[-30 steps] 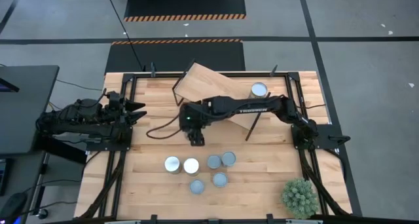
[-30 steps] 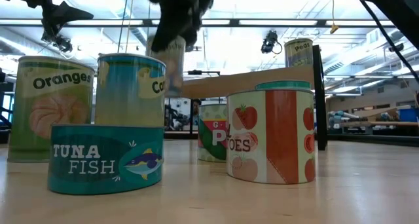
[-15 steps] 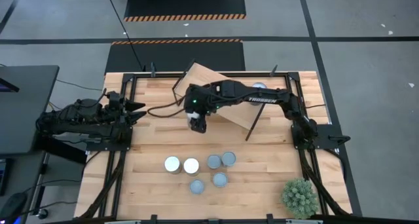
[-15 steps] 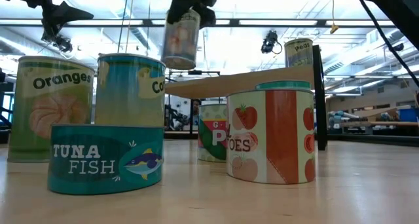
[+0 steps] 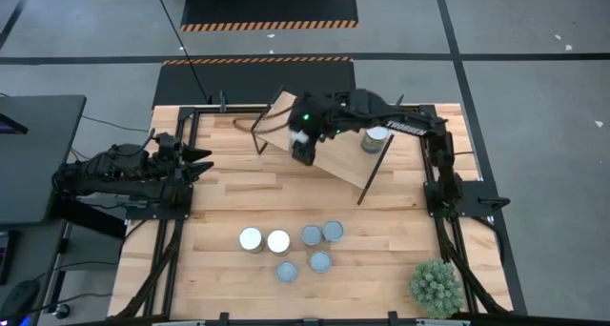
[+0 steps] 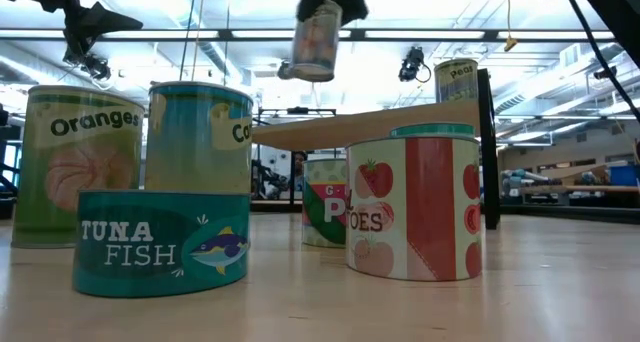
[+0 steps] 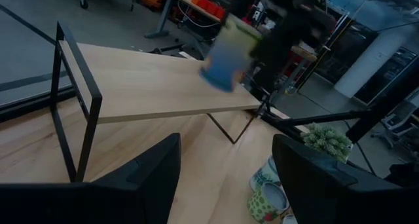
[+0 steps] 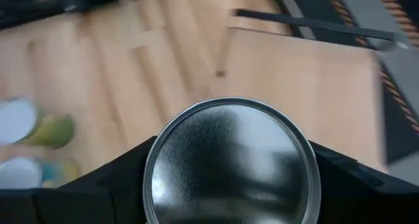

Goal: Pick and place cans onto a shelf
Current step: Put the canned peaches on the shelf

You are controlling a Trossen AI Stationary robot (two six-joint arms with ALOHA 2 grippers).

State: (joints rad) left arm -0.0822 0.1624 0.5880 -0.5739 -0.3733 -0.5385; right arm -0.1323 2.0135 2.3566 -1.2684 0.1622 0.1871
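While the right gripper [image 5: 303, 147] was hanging just above the group of cans near the middle of the tabletop [image 5: 219, 221] a second ago, it is now hovering over the near edge of the shelf [image 5: 329, 145], clamped on a can [image 6: 315, 42] that it is carrying in the air. Seen from table height, that can is hanging clear above the shelf board [image 6: 370, 127], tilted a little, and is touching nothing below it; a second ago it was lower and farther left in that view, just behind the standing cans. The right wrist view is showing the can's silvery top [image 8: 232, 162] filling the space between the two dark fingers, with the shelf board beyond it. The left gripper [image 5: 198, 161] is waiting at the left side of the tabletop, unmoved, its fingers standing apart and holding nothing. Counting the cans from above gives eight: one in the right gripper, one already standing on the shelf [image 5: 375, 139] towards its right end, and six on the tabletop in a loose cluster, two with white tops [image 5: 264, 240] side by side and four smaller ones with blue-grey tops [image 5: 315, 249] to their right. That cluster is sitting just as it did a second ago. One spiky green potted plant [image 5: 436, 287] is standing at the tabletop's near right corner.
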